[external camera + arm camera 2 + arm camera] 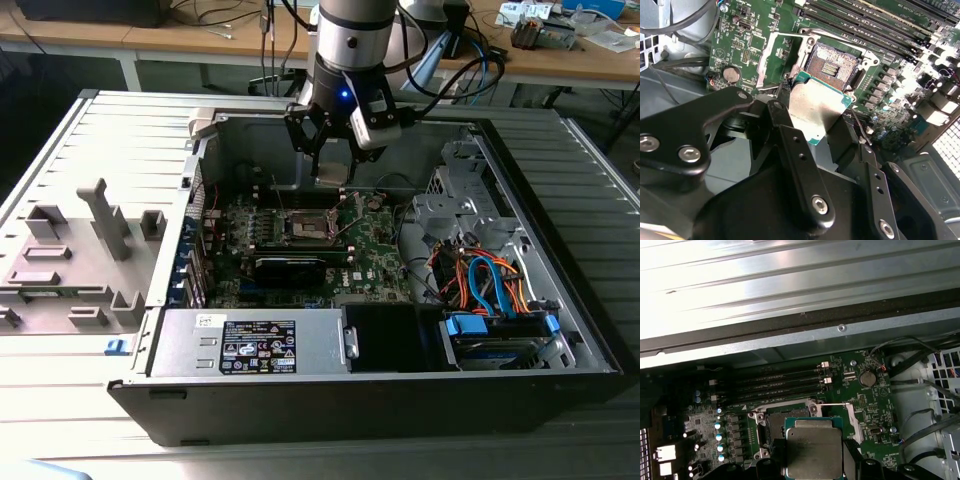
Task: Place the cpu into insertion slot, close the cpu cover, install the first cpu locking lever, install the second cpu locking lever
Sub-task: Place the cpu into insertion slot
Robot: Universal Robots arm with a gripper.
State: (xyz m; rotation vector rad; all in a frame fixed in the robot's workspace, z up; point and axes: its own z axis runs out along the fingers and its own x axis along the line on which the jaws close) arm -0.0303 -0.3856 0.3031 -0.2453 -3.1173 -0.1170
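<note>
Black gripper (815,131) clamped on the small, flat, silver-topped square cpu (818,111)
It hangs above the dark-centred, silver-rimmed square insertion slot (833,67), unseated, with the thin silver-frame cpu cover (765,60) swung open alongside. A tilted or offset descent could probably jam it or bend contacts.

readable text: none | power supply label (257,347): print too small | cpu (815,450) top: markings illegible

Exterior view: set high, angled down into the case (350,405).
Wrist views: held close above the slot (834,67).
Shared: the slot.
</note>
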